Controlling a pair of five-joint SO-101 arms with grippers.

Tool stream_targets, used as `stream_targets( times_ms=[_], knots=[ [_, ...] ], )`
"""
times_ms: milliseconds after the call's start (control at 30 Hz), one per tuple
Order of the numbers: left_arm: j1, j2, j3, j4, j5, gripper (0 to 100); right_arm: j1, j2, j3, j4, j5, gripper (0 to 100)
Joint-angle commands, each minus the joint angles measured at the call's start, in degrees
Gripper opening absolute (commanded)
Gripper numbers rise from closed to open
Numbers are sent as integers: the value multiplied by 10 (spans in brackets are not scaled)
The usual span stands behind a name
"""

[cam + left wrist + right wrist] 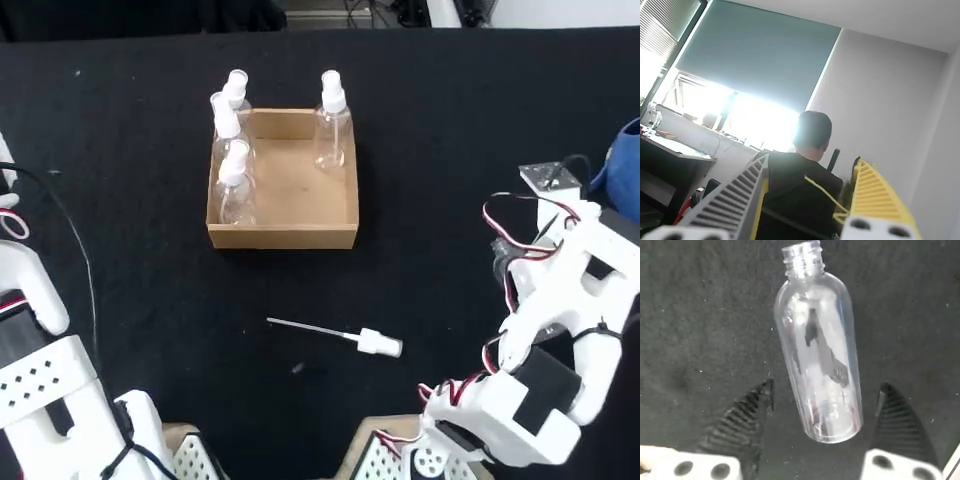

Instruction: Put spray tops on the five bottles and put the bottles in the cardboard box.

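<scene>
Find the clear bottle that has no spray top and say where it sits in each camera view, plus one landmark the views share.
High view: probably hidden under the arm at the table's right side.
Left wrist view: faces a room wall instead.
Right wrist view: bottle lying mid-frame, base end between the open right pincer's fingers.
Shared landmark: the black table cover, in the high and right wrist views.

high view overlooks the table; left wrist faces upward, right wrist closely downward.
</scene>
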Motion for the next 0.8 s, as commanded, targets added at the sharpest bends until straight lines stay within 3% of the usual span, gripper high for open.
stream_targets(
  times_ms=[0,333,633,700,767],
  knots=[
    [6,-3,-5,-11,4,152,-25,2,-57,-1,-1,282],
    [7,-3,-5,-11,4,152,-76,129,-160,35,22,281],
    [7,-3,-4,-11,4,152,-76,253,-221,29,17,276],
    [7,-3,-4,-11,4,152,-75,264,-225,28,38,220],
    [8,-3,-4,-8,5,152,-75,260,-227,28,64,87]
  ],
)
